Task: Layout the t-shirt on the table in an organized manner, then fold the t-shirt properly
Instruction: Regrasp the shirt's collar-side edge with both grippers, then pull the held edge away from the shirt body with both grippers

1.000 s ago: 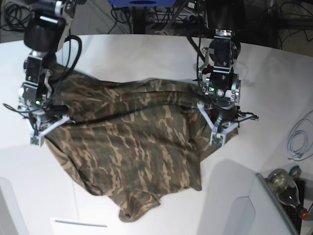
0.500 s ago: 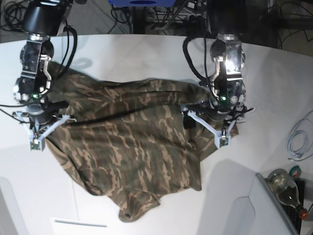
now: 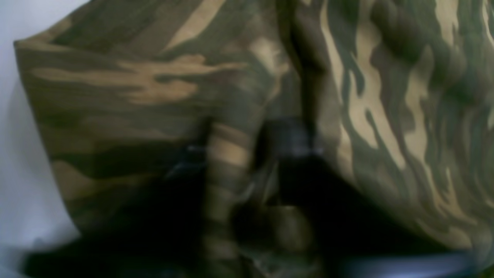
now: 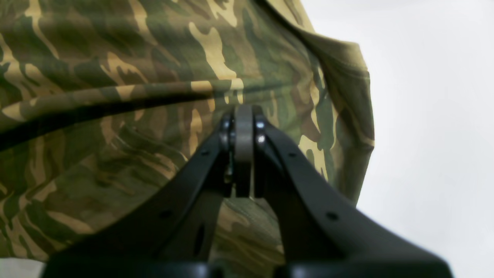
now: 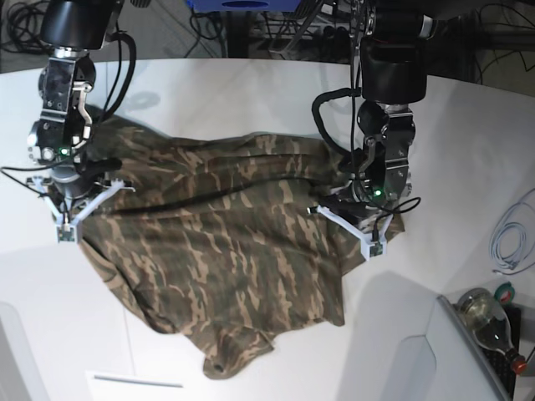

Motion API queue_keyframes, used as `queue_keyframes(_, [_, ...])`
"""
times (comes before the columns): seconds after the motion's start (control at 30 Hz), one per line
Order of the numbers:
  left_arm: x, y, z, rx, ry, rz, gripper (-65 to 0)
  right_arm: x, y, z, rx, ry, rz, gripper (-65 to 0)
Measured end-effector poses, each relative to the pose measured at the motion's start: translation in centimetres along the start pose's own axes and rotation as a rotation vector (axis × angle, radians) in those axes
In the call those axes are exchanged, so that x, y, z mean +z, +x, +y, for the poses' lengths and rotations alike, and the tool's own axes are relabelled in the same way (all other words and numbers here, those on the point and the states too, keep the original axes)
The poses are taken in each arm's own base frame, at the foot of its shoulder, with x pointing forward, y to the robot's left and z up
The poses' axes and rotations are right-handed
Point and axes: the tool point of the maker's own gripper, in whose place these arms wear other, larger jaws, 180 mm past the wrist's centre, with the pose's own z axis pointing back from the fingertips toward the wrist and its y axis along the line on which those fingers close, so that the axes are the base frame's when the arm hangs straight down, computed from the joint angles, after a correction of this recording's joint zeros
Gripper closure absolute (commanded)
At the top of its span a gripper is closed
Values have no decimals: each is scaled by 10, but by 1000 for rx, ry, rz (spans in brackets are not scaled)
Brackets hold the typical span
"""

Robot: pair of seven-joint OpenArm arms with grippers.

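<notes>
The camouflage t-shirt lies crumpled and partly spread across the white table. My right gripper is at the shirt's left edge in the base view. In the right wrist view its fingers are shut, pinching a raised fold of the t-shirt. My left gripper sits on the shirt's right edge, low against the cloth. The left wrist view is blurred and filled by the t-shirt; a strip of cloth runs down between the dark finger shapes, and the tips are hidden.
A glass bottle and a coiled white cable lie at the right edge. White panels stand along the front. Dark cables and frame parts hang behind the table's far edge.
My left arm's wrist has turned and its gripper has dropped lower onto the shirt's right edge. My right gripper has shifted slightly up the table with the left edge of the cloth.
</notes>
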Motion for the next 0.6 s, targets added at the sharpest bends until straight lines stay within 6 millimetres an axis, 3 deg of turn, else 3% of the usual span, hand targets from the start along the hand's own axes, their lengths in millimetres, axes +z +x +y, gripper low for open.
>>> queue_keyframes(0.17, [26,17,0,-12,-3,-90,0,-3,-6,4,11,22,14,-2])
queue_keyframes(0.3, [56,36,13,8,26,-207,0,-31,-15,16,-8,62,96,0])
queue_keyframes(0.4, [69,5,57,108,159,-177,0,-51,-17,11,-20,66,144,0])
queue_keyframes(0.47, [81,-16,85,143,230,-177,0,-56,-29,-7,-59,0,188,0])
queue_keyframes(0.6, [120,-29,118,233,329,-314,0,-53,-40,-36,-165,-105,193,0])
